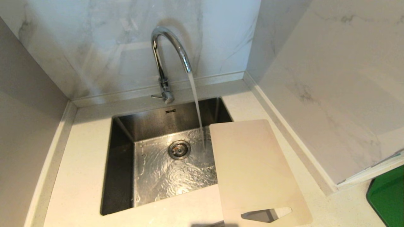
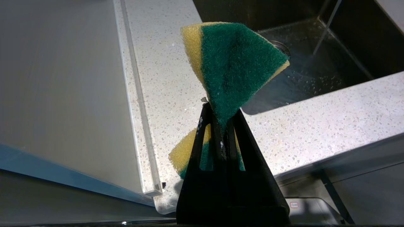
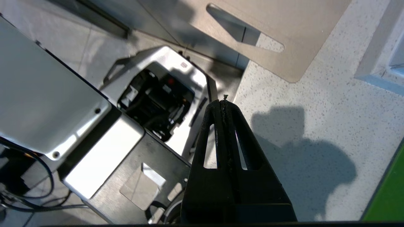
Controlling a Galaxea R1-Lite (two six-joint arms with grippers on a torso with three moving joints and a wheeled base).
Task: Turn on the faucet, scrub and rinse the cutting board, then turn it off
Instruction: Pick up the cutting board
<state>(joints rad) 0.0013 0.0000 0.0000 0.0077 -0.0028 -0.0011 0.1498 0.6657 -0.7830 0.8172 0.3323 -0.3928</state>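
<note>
The chrome faucet [image 1: 164,63] stands behind the sink [image 1: 120,164], and water streams from its spout onto the wet sink floor. Its thin side lever [image 1: 157,96] sticks out to the left. The cream cutting board [image 1: 255,170] lies on the counter at the sink's right edge, partly over the basin, its handle slot at the near end. My left gripper [image 2: 221,108] is shut on a green and yellow sponge [image 2: 233,63], held above the counter's front left. The right gripper [image 3: 222,102] is shut and empty, above the counter's front edge just short of the cutting board [image 3: 268,28]. Neither arm shows in the head view.
A bright green flat object [image 1: 386,197] lies on the counter at the far right. Marble walls close in behind and to the right of the sink. The robot's own base [image 3: 104,148] shows below the counter's front edge in the right wrist view.
</note>
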